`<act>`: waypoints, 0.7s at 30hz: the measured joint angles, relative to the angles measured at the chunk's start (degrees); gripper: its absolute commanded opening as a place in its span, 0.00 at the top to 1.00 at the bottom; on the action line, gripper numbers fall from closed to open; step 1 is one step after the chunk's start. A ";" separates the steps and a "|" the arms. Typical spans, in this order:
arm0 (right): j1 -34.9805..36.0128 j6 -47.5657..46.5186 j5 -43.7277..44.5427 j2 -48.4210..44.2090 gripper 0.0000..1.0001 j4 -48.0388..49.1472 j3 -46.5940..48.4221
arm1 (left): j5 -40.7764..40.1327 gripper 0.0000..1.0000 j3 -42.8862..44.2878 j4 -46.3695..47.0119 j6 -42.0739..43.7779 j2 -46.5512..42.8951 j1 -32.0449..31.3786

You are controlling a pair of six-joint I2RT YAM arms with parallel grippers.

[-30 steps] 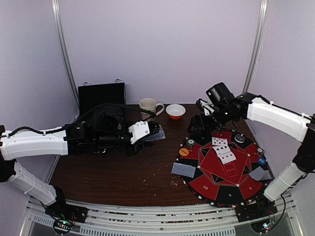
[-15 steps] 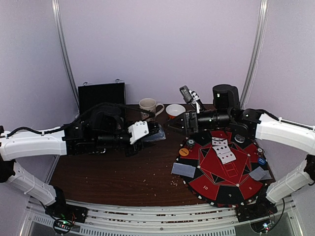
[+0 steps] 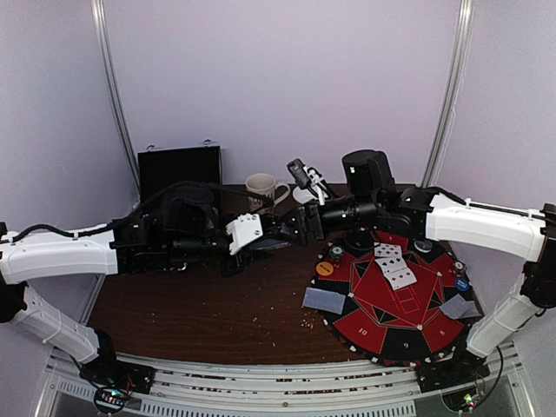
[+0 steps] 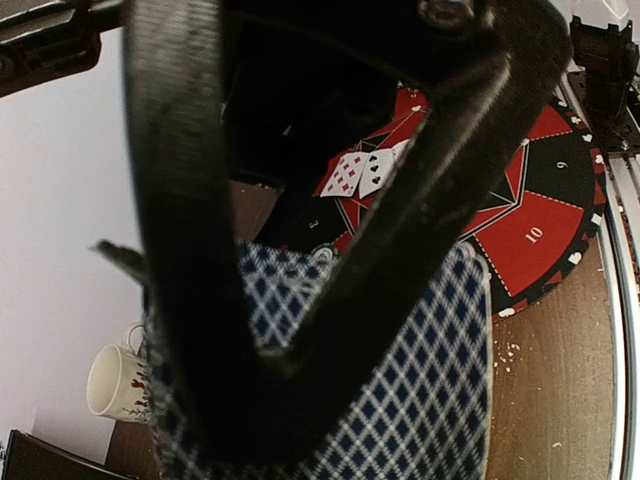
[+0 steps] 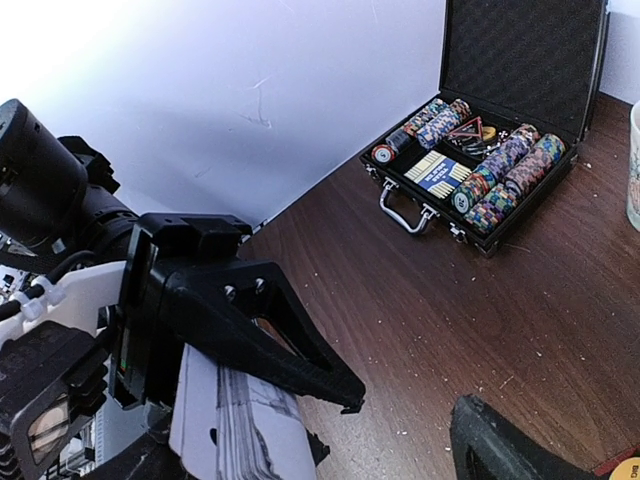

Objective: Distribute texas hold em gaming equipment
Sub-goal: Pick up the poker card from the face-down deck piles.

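Note:
My left gripper [image 3: 276,239] is shut on a deck of cards [image 3: 280,242] and holds it above the table, left of the round red-and-black mat [image 3: 391,323]. In the left wrist view the deck's blue-white diamond back [image 4: 430,390] sits between my fingers. My right gripper [image 3: 294,226] is open, right beside the deck. Its view shows the deck's edge [image 5: 240,425] under the left gripper's finger [image 5: 260,320], and one of its own fingers [image 5: 510,445]. On the mat lie face-up cards [image 3: 393,265], grey-backed cards [image 3: 324,301] [image 3: 458,307], and orange [image 3: 325,269] and blue [image 3: 462,284] chips.
An open black case [image 3: 180,169] at the back left holds rows of chips [image 5: 470,170]. A patterned mug [image 3: 261,187] stands beside it. The bowl is mostly hidden behind my right arm. Crumbs dot the brown table [image 3: 217,313].
My right arm has swung left from the mat's far edge until its gripper is next to the deck. The left arm and the deck have not moved.

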 measured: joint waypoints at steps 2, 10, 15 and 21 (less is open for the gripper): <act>0.24 -0.92 1.31 -0.07 0.21 -1.55 0.35 | -0.33 0.68 0.00 -0.02 -0.02 0.00 0.00; 0.55 -3.37 5.07 -2.45 0.52 -7.74 0.96 | -1.68 0.68 0.00 0.00 -0.02 0.02 0.04; 0.57 -4.61 5.55 -2.75 0.72 -11.08 2.80 | -2.56 0.68 0.00 0.02 -0.04 0.04 0.09; 0.57 -5.33 4.79 -2.75 0.97 -13.49 4.17 | -3.50 0.68 0.00 -0.02 -0.04 0.09 0.11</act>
